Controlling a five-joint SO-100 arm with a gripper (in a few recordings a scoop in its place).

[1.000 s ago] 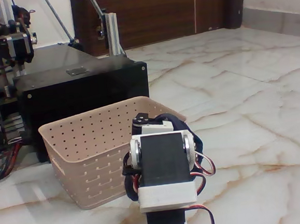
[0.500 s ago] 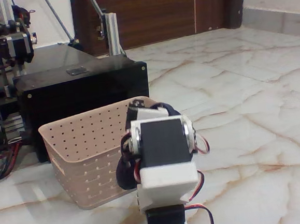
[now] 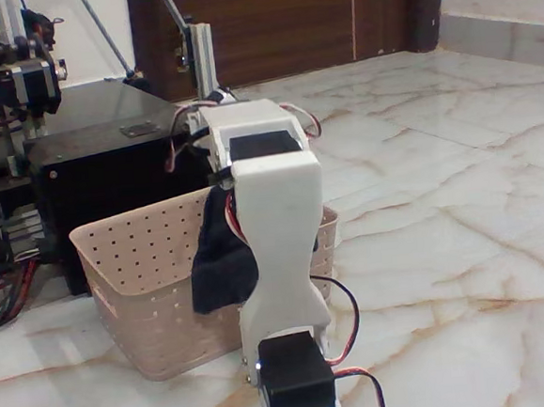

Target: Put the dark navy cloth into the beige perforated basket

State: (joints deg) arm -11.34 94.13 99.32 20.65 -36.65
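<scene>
Now the arm (image 3: 276, 250) has risen from its low crouch of a second ago, and the dark navy cloth (image 3: 222, 259) has come up with it. It hangs limp from near the top of the arm, its upper corner drawn tight at the spot where the jaws should be. The jaws themselves sit behind the white arm housing, so how far they stand apart cannot be told; from the way the cloth dangles, they are probably pinching its top edge.

Taking the beige perforated basket (image 3: 136, 271) as the landmark, the cloth hangs at its right-hand part, its lower end dropping below the near rim as the fixed view shows it. Whether it hangs inside the basket or just in front of its near wall I cannot tell. Since the cloth has been raised off the marble floor (image 3: 441, 200), the pick looks done, and carrying it over the basket and releasing it would remain. Behind the basket stands a big black box (image 3: 137, 167).
</scene>
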